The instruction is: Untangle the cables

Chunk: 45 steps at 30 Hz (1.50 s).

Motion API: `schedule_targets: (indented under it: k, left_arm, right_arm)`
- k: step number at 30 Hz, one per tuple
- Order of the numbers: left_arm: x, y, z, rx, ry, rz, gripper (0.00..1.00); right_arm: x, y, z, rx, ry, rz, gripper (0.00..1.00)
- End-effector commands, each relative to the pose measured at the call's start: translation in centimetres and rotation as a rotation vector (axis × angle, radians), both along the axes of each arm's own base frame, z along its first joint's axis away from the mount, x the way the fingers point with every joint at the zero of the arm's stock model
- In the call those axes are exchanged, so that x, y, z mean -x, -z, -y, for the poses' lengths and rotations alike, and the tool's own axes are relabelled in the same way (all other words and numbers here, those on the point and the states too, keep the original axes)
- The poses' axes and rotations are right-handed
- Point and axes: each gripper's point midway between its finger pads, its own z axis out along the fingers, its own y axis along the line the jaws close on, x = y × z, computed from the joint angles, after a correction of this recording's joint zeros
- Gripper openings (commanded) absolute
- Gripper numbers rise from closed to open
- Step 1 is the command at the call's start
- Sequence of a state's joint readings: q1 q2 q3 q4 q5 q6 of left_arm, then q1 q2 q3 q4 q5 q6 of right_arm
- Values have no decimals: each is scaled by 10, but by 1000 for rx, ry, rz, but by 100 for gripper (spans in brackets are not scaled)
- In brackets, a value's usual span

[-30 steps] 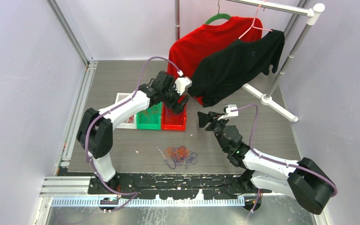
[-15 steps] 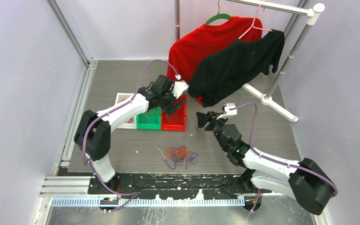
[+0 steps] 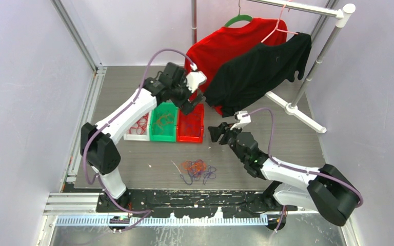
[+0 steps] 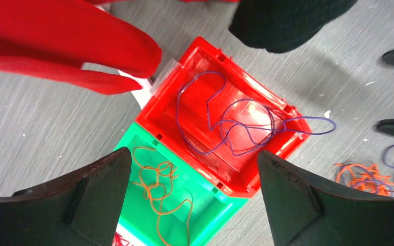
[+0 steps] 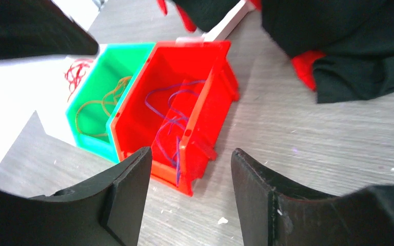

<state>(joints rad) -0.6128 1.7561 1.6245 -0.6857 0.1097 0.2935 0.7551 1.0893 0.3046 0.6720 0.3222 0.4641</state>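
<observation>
— Where's the tangle?
— Thin, stringy cables [image 3: 197, 169], lower centre on the grey woodgrain table [image 3: 297, 146]. A glossy red bin [image 3: 191, 129] sits above them, with a limp black shirt [image 3: 259, 72] beyond.
— Grippers?
— Left gripper [image 4: 194, 154] and right gripper [image 5: 191, 151] are both spread and empty.

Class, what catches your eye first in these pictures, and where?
A red shirt and a black shirt hang at the far side of the table. Before them, a green bin holds orange strands, a red bin purple strands. The tangled cables lie toward its near edge.
</observation>
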Motion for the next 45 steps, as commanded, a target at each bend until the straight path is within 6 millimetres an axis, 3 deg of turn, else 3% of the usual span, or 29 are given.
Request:
schedule_targets:
  k: [1, 4, 7, 12, 15, 21, 26, 29, 35, 42, 45]
  left_arm:
    - [12, -53, -22, 59, 0, -66, 94]
    - [6, -73, -57, 57, -95, -107, 98]
    - [-4, -85, -105, 68, -222, -152, 100]
    - [1, -84, -156, 120, -366, -268, 100]
    - [12, -79, -173, 125, -392, -304, 100]
    - [32, -77, -192, 56, -388, -305, 100]
    - [43, -77, -201, 15, -385, -318, 100]
    - [45, -80, -207, 15, -385, -293, 99]
    - [50, -85, -212, 20, -374, -269, 99]
    - [52, -83, -213, 45, -377, -281, 100]
    - [55, -86, -215, 49, -372, -270, 99]
  right_arm:
    - [1, -9, -34, -64, -130, -35, 62]
    - [1, -1, -47, -65, -176, -73, 59]
    - [-3, 9, -54, -33, -183, -122, 54]
    - [-5, 18, -59, 3, -196, -149, 45]
    - [-8, 20, -60, 41, -199, -158, 43]
    - [-12, 18, -61, 96, -205, -164, 36]
    - [-14, 13, -68, 130, -233, -178, 9]
    - [-19, 7, -73, 149, -243, -179, 2]
    - [-39, -6, -91, 201, -266, -162, 1]
    - [-73, 17, -121, 326, -300, -208, 1]
    - [-87, 39, -128, 386, -291, -242, 1]
